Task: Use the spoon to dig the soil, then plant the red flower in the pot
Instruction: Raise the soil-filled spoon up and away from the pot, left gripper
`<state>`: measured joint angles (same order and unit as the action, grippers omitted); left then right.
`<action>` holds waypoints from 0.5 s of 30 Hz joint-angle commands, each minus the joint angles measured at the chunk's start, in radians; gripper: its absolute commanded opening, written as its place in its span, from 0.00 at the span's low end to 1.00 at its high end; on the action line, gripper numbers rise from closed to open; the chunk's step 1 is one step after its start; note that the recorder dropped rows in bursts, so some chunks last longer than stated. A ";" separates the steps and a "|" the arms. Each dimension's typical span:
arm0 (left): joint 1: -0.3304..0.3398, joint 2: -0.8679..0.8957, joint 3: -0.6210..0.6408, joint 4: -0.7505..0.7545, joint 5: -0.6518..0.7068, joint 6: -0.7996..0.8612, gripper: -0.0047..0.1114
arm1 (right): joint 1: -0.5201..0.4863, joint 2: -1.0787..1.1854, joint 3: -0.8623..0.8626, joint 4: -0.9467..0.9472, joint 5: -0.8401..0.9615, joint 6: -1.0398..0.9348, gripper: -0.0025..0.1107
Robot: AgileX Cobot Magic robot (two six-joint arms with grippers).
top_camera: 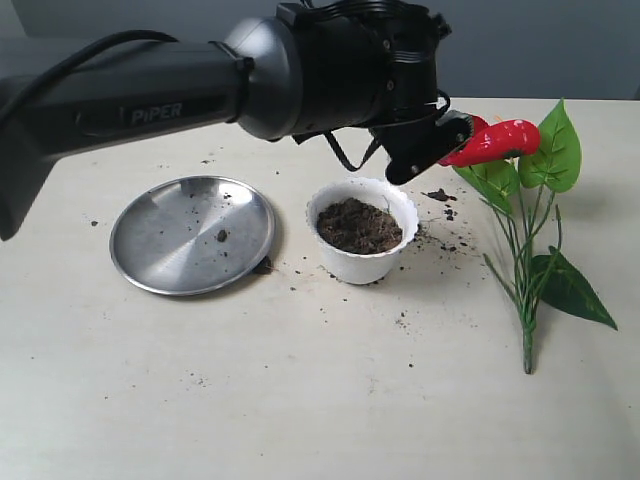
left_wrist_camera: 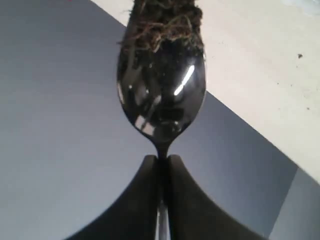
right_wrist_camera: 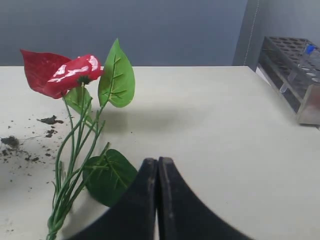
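Left end effector (left_wrist_camera: 160, 162) clamped on the thin neck of the spoon (left_wrist_camera: 161, 95), bowl pointing away from the wrist and carrying a clump of soil (left_wrist_camera: 162, 22) at its tip; held roughly level, probably so the load does not spill. In the exterior view, left arm raised above and just beyond the pot (top_camera: 362, 232), hiding the spoon itself. Pot upright at the centre of the counter (top_camera: 300, 400), already filled with dark soil, crumbs scattered on its right. Steel plate (top_camera: 160, 250) lying to its left, nearly bare. Red flower (top_camera: 500, 140) lying flat on the counter right of the pot, stems toward the near edge, untouched and within reach of the right arm. Right end effector (right_wrist_camera: 158, 167) closed on nothing, hovering beside the stems. Planting not yet begun.
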<state>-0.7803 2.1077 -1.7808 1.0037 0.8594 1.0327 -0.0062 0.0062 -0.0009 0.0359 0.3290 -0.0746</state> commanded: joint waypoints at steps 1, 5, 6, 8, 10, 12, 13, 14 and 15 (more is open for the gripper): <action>0.002 -0.023 -0.001 0.026 -0.006 -0.272 0.04 | -0.004 -0.006 0.001 -0.001 -0.010 -0.001 0.02; 0.002 -0.037 -0.001 0.024 -0.006 -0.501 0.04 | -0.004 -0.006 0.001 -0.001 -0.006 -0.001 0.02; 0.002 -0.039 -0.001 0.021 -0.006 -0.536 0.04 | -0.004 -0.006 0.001 -0.001 -0.006 -0.001 0.02; 0.002 -0.045 -0.001 0.017 0.003 -0.598 0.04 | -0.004 -0.006 0.001 -0.001 -0.006 -0.001 0.02; 0.002 -0.051 -0.001 0.006 0.006 -0.616 0.04 | -0.004 -0.006 0.001 -0.001 -0.006 -0.001 0.02; 0.002 -0.056 -0.001 -0.013 0.006 -0.616 0.04 | -0.004 -0.006 0.001 -0.001 -0.006 -0.001 0.02; 0.002 -0.059 -0.001 -0.023 0.006 -0.616 0.04 | -0.004 -0.006 0.001 -0.001 -0.006 -0.001 0.02; 0.002 -0.061 -0.001 -0.034 0.007 -0.616 0.04 | -0.004 -0.006 0.001 -0.001 -0.006 -0.001 0.02; 0.002 -0.062 -0.001 -0.044 0.012 -0.625 0.04 | -0.004 -0.006 0.001 -0.001 -0.006 -0.001 0.02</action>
<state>-0.7803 2.0636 -1.7808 0.9858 0.8587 0.4352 -0.0062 0.0062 -0.0009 0.0359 0.3290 -0.0746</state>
